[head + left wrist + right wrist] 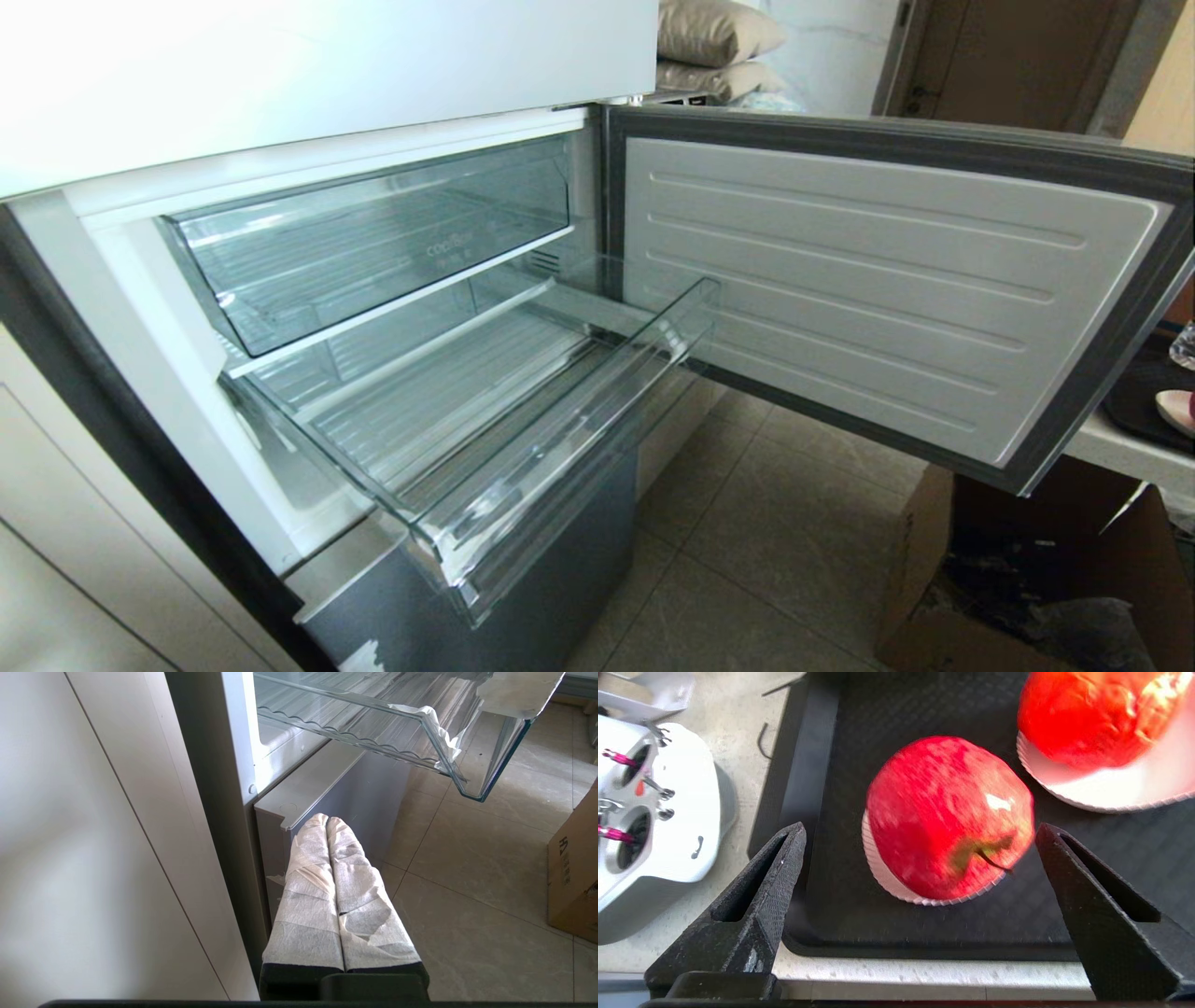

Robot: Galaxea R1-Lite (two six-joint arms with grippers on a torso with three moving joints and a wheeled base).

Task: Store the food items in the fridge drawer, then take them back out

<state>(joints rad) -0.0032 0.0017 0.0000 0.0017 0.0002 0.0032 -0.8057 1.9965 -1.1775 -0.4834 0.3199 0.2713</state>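
Fridge (308,84) w/ door (887,289) swung wide; fridge drawer (485,439) pulled out, nothing seen in it, white tape at front corner; deeper drawer (373,233) above it; box (1027,579) on floor; black tray (924,924) on worktop (924,975); white controller (658,812) beside tray; red apple (948,816) in paper cup on tray, 2nd red item (1092,714) near it; right pincer (920,833) released, spread wide over apple, not touching; left pincer (328,821) clenched, empty, parked low by fridge base.
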